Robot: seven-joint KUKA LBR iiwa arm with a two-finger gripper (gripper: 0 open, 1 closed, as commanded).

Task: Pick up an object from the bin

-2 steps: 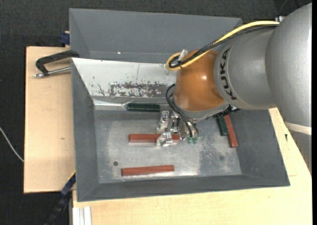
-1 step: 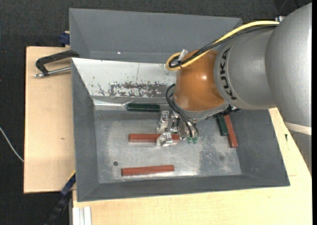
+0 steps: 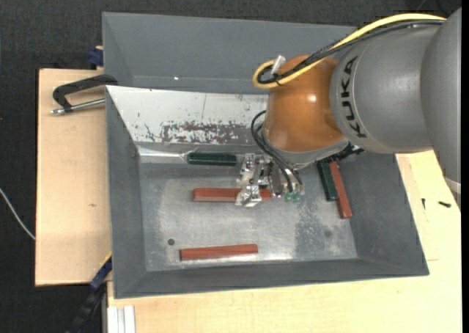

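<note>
Camera view: middle red bar (image 3: 216,194) (under end effector (image 3: 251,191)) lies left-right.

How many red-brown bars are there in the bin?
3. The front bar lies along the near wall; the middle bar has its right end at the tool; the right bar lies beside a dark green bar. The arm may hide more.

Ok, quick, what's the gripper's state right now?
Gripper: cannot be told whether open or closed; it is down at the right end of the red-brown bar in the middle of the bin.
</note>
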